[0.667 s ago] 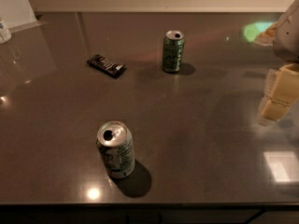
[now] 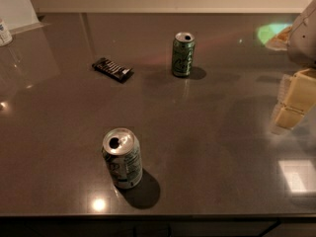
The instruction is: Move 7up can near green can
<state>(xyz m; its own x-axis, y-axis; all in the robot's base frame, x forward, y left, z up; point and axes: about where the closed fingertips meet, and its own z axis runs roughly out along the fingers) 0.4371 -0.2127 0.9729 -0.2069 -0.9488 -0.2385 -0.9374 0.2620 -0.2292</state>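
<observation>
Gripper (image 2: 292,102) at right edge over the table (image 2: 222,152), open, clear of both cans. 7up can (image 2: 122,158) upright front-left, well apart from green can (image 2: 182,54) at back. Nothing done, whole move left

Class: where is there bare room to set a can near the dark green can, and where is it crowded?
Largest free patch: mid table, bordered by the green can behind, the 7up can at front left and the gripper at the right edge. Also free: right of the green can. Tightest: between the black packet and the green can.
</observation>
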